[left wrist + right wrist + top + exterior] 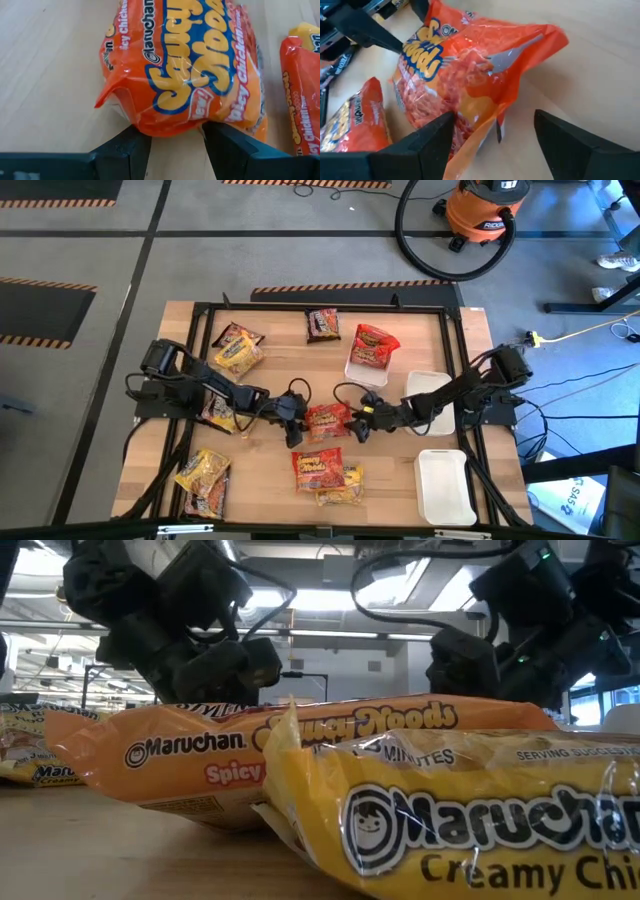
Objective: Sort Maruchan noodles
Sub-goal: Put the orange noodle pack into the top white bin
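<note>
Both arms are reaching low across the wooden table (pixel 270 375) toward its centre, meeting at one orange noodle packet (pixel 327 420).

Left gripper (pixel 296 425): it is coming in from the left side with its fingers (pixel 125 150) spread, straddling one end of the orange packet (pixel 185 70). The packet's end is sitting between the fingers; whether they are gripping it cannot be told.

Right gripper (pixel 358 423): it is coming in from the right side, forearm lying over a white tray (pixel 436 392). Its fingers (pixel 427 137) are standing apart around the crimped opposite end of the same packet (pixel 470 75); a firm grip cannot be confirmed.

Writing on the orange packet is reading "Maruchan" and "Spicy Chicken", with a "New!" badge. In the low view a near orange packet (pixel 250 755) is showing "Maruchan" and "Spicy", and a yellow packet (pixel 470 810) just in front of it is showing "Maruchan" and "Creamy Chi", the rest being cut off.

Other packets are lying scattered: two yellow-and-red ones at far left (pixel 238 348), a dark one at far centre (pixel 322 325), a red one (pixel 373 345) resting on another white tray, several at near left (pixel 205 478) and near centre (pixel 322 470). A further white tray (pixel 445 485) is sitting at near right.
</note>
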You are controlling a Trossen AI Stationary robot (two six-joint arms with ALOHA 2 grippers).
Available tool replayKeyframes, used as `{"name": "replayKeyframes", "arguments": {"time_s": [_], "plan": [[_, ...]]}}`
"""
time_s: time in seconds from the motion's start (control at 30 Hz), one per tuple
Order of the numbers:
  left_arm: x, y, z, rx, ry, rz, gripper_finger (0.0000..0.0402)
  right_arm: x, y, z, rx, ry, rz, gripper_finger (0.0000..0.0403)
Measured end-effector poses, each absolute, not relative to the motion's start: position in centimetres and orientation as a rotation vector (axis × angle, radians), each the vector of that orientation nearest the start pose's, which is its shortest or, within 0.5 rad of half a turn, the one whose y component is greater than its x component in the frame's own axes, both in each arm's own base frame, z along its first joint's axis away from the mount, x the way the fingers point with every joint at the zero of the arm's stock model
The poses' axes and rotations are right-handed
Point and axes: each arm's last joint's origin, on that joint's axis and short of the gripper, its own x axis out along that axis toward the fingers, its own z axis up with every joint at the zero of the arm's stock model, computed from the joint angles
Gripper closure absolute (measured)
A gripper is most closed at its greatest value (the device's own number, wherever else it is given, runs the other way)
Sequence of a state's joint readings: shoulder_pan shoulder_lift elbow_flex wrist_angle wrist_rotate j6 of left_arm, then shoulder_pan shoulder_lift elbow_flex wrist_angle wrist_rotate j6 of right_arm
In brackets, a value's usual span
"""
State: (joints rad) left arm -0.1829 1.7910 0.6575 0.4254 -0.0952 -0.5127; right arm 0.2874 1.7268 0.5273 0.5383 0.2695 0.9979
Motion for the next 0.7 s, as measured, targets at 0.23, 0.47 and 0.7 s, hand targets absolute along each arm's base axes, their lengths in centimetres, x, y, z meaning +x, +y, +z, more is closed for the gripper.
{"name": "replayKeyframes", "arguments": {"time_s": [0.23, 0.47, 0.7], "plan": [[30.6, -5.3, 10.3, -0.328, 0.684, 0.062, 0.0232, 28.8, 7.8, 10.8, 0.727, 0.478, -0.175, 0.0139], [30.8, -5.5, 10.5, -0.273, 0.657, 0.013, 0.0232, 29.8, 8.1, 11.7, 0.620, 0.447, -0.112, 0.0139], [31.3, -5.8, 11.3, -0.252, 0.550, -0.035, 0.0234, 30.0, 8.1, 11.9, 0.544, 0.438, -0.097, 0.0139]]}}
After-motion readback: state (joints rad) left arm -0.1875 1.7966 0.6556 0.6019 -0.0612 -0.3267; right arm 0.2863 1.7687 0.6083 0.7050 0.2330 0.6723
